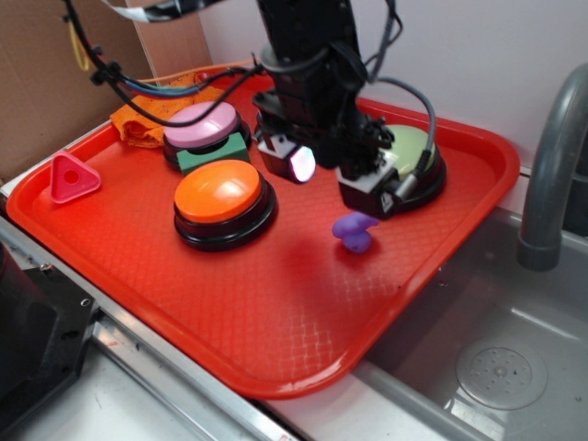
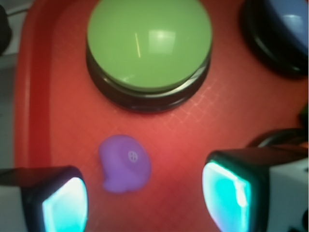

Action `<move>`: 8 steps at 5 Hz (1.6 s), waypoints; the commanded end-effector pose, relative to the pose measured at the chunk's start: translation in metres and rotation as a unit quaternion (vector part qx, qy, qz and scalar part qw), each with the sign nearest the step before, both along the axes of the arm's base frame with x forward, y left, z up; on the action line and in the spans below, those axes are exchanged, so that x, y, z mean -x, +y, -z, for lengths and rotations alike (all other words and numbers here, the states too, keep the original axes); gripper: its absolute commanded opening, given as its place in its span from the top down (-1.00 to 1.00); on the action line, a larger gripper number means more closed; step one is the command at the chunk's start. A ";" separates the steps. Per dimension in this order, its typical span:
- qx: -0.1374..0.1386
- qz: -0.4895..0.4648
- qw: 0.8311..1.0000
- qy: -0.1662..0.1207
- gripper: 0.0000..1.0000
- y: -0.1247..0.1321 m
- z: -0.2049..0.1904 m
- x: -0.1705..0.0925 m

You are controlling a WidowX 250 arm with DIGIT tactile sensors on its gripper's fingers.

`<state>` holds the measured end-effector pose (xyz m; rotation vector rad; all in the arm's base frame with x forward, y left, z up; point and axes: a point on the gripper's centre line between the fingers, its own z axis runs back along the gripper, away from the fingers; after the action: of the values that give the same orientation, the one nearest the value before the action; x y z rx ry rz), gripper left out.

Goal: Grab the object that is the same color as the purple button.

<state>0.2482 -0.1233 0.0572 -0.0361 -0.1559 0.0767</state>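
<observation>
The object, a small purple mushroom-like toy (image 1: 354, 230) (image 2: 124, 163), lies on the red tray (image 1: 276, 312). My gripper (image 1: 333, 179) (image 2: 145, 203) hangs open just above it. In the wrist view the toy sits between the two glowing fingertips and slightly ahead of them, closer to the left one, touching neither. A blue button (image 2: 288, 21) shows as a dome at the top right of the wrist view. In the exterior view my arm hides the blue button.
A green button (image 1: 415, 152) (image 2: 149, 43) stands right behind the toy. Left of my arm are an orange button (image 1: 220, 193), the purple button (image 1: 202, 124), a green block (image 1: 213, 152), a pink triangle (image 1: 72, 177) and an orange cloth (image 1: 142, 119). A sink (image 1: 496, 358) and faucet (image 1: 551, 165) lie right.
</observation>
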 end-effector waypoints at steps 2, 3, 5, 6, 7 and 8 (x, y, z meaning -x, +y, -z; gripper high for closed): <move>0.020 0.010 1.000 0.007 -1.00 -0.009 0.021 -0.012; 0.020 -0.026 0.999 0.007 0.29 -0.009 0.031 -0.010; -0.005 -0.007 1.000 0.012 1.00 -0.008 0.023 -0.010; 0.013 0.005 1.000 0.005 1.00 -0.006 -0.007 -0.010; 0.019 0.009 1.000 -0.001 1.00 0.009 -0.044 0.000; 0.006 -0.013 1.000 -0.020 1.00 0.033 -0.074 0.017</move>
<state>0.2270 -0.0912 0.1211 -0.0309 -0.1545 0.0970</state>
